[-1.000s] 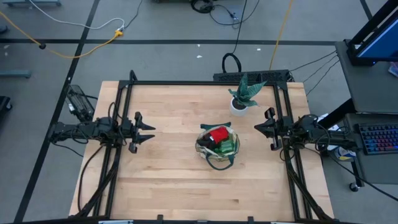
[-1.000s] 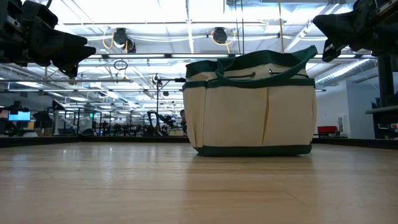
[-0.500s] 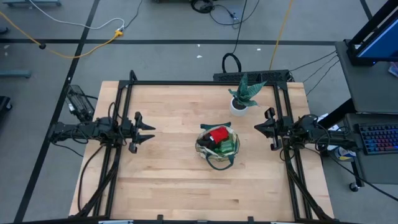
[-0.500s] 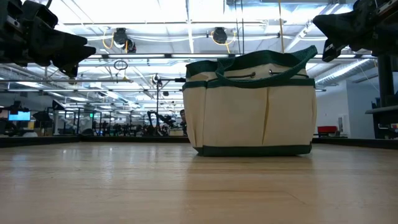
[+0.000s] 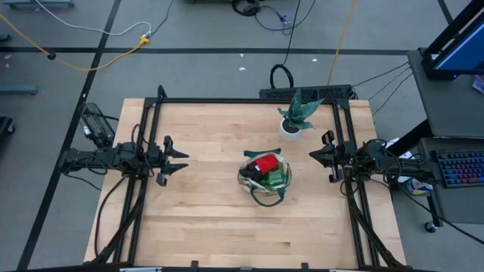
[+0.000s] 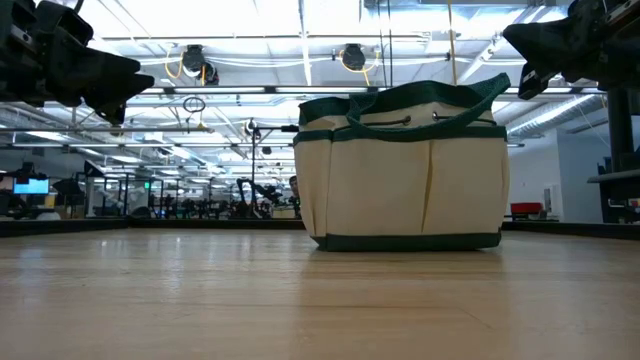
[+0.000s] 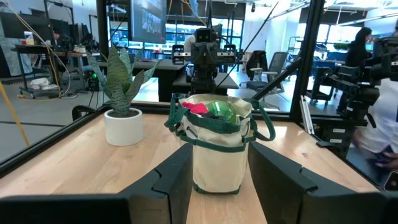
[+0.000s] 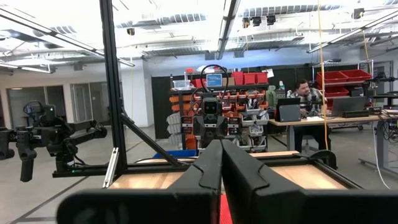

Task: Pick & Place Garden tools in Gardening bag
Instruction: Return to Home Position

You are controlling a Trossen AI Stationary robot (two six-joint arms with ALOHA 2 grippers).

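The left gripper (image 5: 181, 162) hangs released and empty, the right gripper (image 5: 311, 156) is clenched on nothing; the gardening bag (image 6: 400, 190) stands between them, nearer the right one, red gloves (image 5: 265, 163) on top inside; packing seems finished, so both arms rest apart.

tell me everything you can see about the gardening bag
The gardening bag is a small, round, soft fabric tote, beige with dark green trim and base band, stitched side pockets and dark green loop handles. It stands upright and open near the middle of the wooden table, resting on it alone. At its mouth show red gloves and something green.
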